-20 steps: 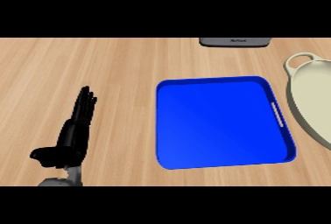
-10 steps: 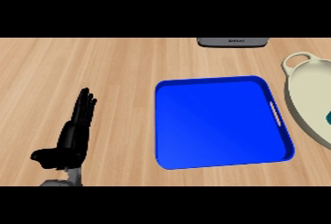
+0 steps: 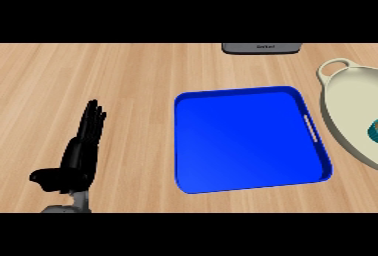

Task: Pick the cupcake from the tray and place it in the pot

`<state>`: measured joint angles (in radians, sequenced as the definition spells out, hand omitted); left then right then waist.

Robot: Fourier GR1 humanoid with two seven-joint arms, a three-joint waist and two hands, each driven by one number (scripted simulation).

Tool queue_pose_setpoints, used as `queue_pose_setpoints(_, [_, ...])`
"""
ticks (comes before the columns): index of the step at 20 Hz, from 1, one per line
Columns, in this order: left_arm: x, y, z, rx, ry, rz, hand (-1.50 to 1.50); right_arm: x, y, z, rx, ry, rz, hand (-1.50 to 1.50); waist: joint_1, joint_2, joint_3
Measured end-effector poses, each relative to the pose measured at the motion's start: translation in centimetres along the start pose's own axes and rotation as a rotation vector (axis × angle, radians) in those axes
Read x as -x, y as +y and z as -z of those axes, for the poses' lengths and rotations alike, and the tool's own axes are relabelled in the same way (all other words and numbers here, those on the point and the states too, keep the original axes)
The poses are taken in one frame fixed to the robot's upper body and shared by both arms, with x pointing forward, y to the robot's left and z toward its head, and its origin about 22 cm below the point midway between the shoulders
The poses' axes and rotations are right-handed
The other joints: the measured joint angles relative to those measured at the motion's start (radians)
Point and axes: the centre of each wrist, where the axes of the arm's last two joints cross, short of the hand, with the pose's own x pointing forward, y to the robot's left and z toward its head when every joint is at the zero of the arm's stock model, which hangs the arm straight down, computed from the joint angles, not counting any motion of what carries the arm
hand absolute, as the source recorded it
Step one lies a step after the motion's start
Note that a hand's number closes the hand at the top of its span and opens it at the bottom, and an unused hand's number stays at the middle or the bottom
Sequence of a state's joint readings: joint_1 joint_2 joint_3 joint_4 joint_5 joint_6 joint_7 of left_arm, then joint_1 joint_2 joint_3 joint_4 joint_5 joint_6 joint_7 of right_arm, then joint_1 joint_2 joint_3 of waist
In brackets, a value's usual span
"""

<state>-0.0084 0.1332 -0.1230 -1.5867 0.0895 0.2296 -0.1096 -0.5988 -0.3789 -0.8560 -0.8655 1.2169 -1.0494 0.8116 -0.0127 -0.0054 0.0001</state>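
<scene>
Your left hand (image 3: 77,155) is resting left of the blue tray (image 3: 314,170), fingers straight and released; your right hand is showing nowhere. Right of the tray, a teal scrap, likely the cupcake (image 3: 373,131), is lying inside the cream pot (image 3: 341,107). Before withdrawing, check that it is sitting steady. Beyond the tray, a grey device (image 3: 262,48) is carrying unreadable writing.

Counter (image 3: 111,75): light wood, visible grain, matt. Tray (image 3: 251,137) at centre: blue plastic, smooth w/ slight sheen. Pot (image 3: 347,107) at right edge: cream, smooth, enamel-like. Left hand (image 3: 77,157) at lower left: black, matt.
</scene>
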Motion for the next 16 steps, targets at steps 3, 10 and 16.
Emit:
queue_pose_setpoints(3, [-0.2, -0.3, -0.3, -0.003, -0.006, -0.001, 0.00, 1.8, -1.4, -0.1, 0.039, -0.004, 0.043, -1.50, -0.002, -0.001, -0.001])
queue_pose_setpoints(10, [-0.3, -0.1, -0.2, -0.002, -0.002, -0.002, 0.00, 5.2, -6.2, -0.1, 0.106, -0.030, 0.123, -1.50, 0.001, 0.001, -0.001])
queue_pose_setpoints(16, [-0.1, -0.5, -0.2, 0.000, -0.007, -0.004, 0.00, 7.5, -10.5, 0.4, 0.141, -0.031, 0.135, -1.50, 0.006, 0.003, -0.001])
